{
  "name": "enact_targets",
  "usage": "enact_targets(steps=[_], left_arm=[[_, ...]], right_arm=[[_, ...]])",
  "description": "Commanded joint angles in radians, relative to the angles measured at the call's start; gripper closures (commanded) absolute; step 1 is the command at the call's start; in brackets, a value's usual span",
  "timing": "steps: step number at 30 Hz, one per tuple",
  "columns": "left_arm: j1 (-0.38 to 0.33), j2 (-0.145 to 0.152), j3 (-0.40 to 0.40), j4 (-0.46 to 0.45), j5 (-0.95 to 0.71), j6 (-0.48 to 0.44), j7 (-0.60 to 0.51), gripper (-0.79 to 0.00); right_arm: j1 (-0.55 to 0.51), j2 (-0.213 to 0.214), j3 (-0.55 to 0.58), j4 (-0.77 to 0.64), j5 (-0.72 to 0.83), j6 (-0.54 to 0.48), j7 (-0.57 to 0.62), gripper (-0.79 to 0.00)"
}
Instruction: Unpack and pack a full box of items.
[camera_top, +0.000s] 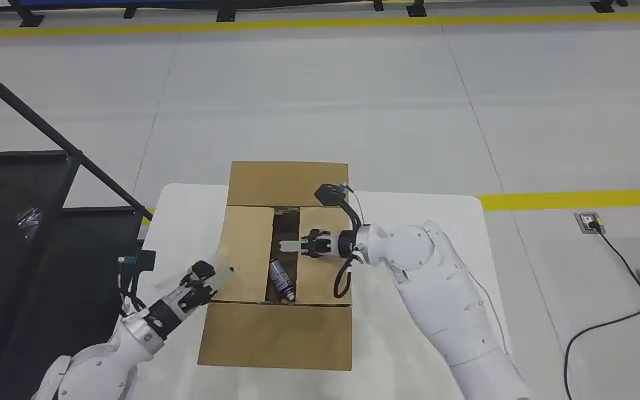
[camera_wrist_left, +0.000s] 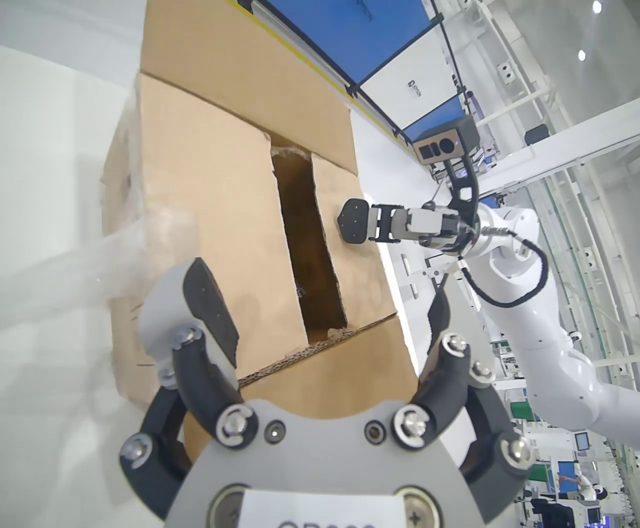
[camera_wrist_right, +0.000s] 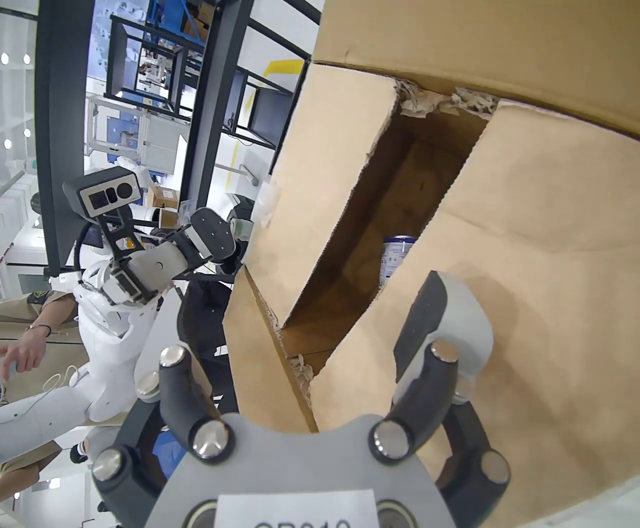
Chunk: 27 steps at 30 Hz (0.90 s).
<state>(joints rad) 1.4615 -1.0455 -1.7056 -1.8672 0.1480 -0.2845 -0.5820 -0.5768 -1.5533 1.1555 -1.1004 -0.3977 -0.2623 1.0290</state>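
Cardboard box (camera_top: 275, 335) at frame centre on white table (camera_top: 180, 210), flaps (camera_top: 245, 255) parted by a narrow gap, can (camera_top: 283, 280) lying inside. Judged: flaps light, stiff, take at free edge; can hard, slick, grip round its body. Arms: right gripper (camera_top: 297, 245) over the gap, fingers spread; left gripper (camera_top: 205, 275) at box's left edge, likewise spread

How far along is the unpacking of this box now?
Done: the box has its outer flaps folded out, and a gap shows a can inside. In hand: nothing; the left gripper and right gripper are both open at the inner flaps. Left: spreading those flaps, removing the can, repacking.
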Motion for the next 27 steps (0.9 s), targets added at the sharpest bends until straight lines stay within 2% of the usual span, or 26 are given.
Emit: enact_targets(steps=[1,7,12,15,17,27], left_arm=[[0.015,0.006,-0.06,0.008,-0.052,-0.015,-0.05,-0.785],[0.039,0.033,-0.182,0.121,-0.16,-0.078,-0.338,-0.785],[0.013,0.061,-0.199,0.246,-0.279,-0.105,-0.69,-0.785],[-0.026,0.074,-0.174,0.304,-0.303,-0.121,-0.832,-0.785],[-0.044,0.08,-0.135,0.317,-0.304,-0.102,-0.851,-0.785],[-0.124,0.093,0.02,0.381,-0.42,-0.09,-0.863,-0.785]], right_arm=[[-0.013,0.005,0.008,-0.035,-0.001,-0.011,-0.015,-0.785],[-0.052,0.019,0.022,-0.125,-0.056,0.003,-0.074,-0.785],[-0.052,0.019,0.022,-0.125,-0.056,0.003,-0.074,-0.785],[-0.052,0.019,0.022,-0.125,-0.056,0.003,-0.074,-0.785],[-0.052,0.019,0.022,-0.125,-0.056,0.003,-0.074,-0.785],[-0.115,0.033,0.1,-0.151,0.047,-0.046,-0.277,-0.785]])
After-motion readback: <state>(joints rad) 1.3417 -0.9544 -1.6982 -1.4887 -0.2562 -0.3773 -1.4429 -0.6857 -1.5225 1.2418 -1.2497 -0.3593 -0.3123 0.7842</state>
